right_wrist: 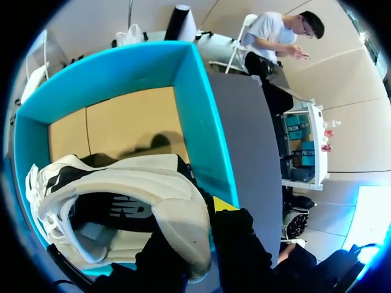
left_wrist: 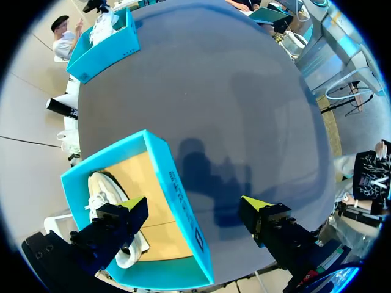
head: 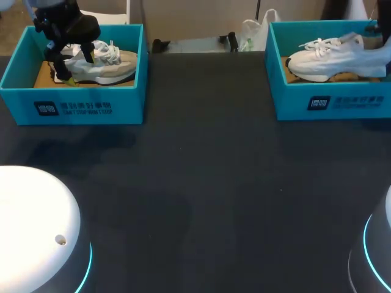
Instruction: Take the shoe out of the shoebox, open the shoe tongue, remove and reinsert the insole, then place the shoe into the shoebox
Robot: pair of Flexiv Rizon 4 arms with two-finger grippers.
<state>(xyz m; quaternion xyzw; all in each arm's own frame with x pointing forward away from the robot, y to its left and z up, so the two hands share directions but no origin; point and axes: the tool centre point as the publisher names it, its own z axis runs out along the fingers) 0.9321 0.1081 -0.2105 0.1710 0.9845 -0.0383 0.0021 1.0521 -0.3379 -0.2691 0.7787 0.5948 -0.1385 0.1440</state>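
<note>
A grey and beige shoe (head: 101, 63) lies in the left teal shoebox (head: 73, 104). My left gripper (head: 72, 61) hangs over that box, open wide. In the left wrist view the left gripper (left_wrist: 195, 213) straddles the box's front wall (left_wrist: 177, 195), one finger above the shoe (left_wrist: 107, 195), the other above the table. A white shoe (head: 333, 56) sits in the right teal shoebox (head: 330, 101), its heel toward the view's right edge. In the right wrist view my right gripper (right_wrist: 195, 226) is shut on the white shoe's (right_wrist: 153, 189) heel, inside the box (right_wrist: 201, 116).
The dark table (head: 201, 183) stretches between the two boxes and toward the front. Two white rounded arm bases stand at the front left (head: 30, 226) and front right (head: 379, 250) corners.
</note>
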